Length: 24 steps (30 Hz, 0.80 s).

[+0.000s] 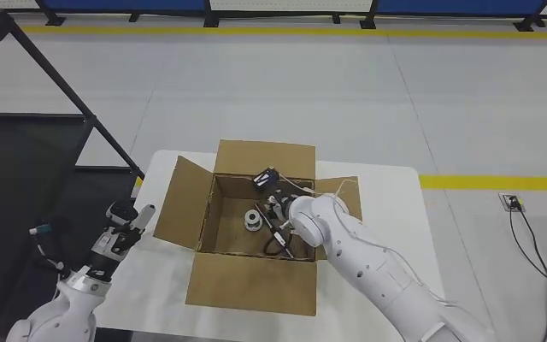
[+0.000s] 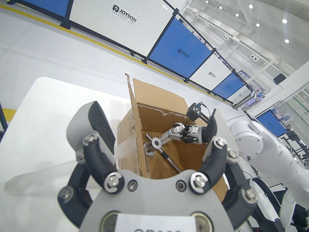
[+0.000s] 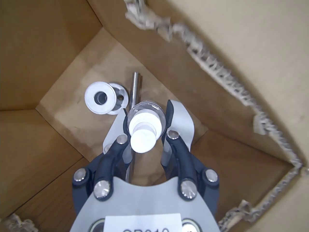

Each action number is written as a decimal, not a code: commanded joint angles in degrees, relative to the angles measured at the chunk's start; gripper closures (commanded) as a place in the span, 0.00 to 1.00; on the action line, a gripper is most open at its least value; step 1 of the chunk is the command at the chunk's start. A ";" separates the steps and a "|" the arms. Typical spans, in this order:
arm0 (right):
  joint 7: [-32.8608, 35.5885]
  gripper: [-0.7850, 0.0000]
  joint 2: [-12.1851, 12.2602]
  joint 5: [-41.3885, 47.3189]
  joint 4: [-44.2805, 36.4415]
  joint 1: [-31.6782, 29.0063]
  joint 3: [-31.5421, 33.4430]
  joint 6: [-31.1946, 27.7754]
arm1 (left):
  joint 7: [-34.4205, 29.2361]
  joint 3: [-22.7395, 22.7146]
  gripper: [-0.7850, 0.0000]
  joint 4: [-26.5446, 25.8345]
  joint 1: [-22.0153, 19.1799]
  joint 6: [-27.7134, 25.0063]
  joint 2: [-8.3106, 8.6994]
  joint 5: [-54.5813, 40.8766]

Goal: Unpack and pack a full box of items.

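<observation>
Tabletop (image 1: 376,197) carries open cardboard box (image 1: 248,282). Left claw (image 2: 154,113) is spread wide and empty, near the box flap. Right claw (image 3: 147,112) is inside the box, clenched on clear bottle (image 3: 144,126) w/ white cap, just over steel rod (image 3: 135,83) & flanged metal spool (image 3: 100,97). Bottle prob. light, rigid, slick; grip the body, not the cap.
</observation>
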 commanded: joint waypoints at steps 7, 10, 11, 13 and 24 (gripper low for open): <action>2.00 1.00 5.41 -9.22 -26.36 -13.21 12.73 1.19 | -0.36 1.15 0.00 -0.36 0.00 -0.07 0.17 0.65; 2.01 1.00 7.14 -13.59 -35.80 -19.92 19.37 4.60 | -0.53 1.71 0.00 -0.26 -0.10 0.05 0.23 0.86; 1.60 1.00 7.56 -15.39 -38.52 -21.99 21.41 6.23 | -0.61 1.94 0.00 -0.28 -0.14 0.09 0.24 0.88; 0.83 1.00 8.25 -18.42 -43.13 -25.90 25.28 9.35 | -0.80 2.47 0.00 -0.47 -0.17 0.00 0.27 1.07; 2.78 1.00 9.51 -23.62 -45.68 -36.15 39.31 19.35 | -1.11 5.22 0.00 -1.31 -0.57 0.44 0.41 2.64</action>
